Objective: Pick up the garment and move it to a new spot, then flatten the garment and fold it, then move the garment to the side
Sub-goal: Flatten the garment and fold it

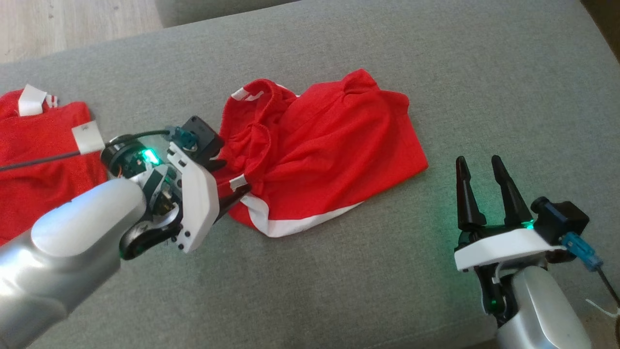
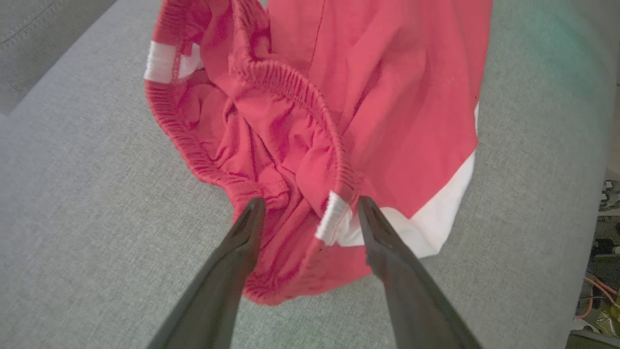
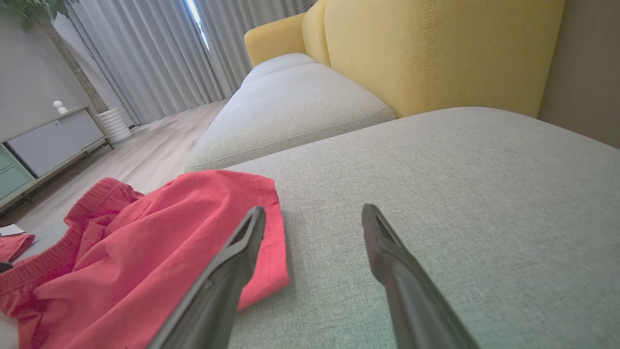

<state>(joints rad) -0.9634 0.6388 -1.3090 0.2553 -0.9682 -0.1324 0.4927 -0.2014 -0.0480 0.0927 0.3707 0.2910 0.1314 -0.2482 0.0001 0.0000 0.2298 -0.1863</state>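
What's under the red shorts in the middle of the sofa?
The red shorts lie crumpled on the grey cushion, which shows all around them. The cloth covers the patch right beneath, so whether anything else is under there cannot be seen.

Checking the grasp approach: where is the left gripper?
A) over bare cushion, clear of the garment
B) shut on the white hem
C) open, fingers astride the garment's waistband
C: the left gripper is open, a finger on each side of the waistband end of the garment.
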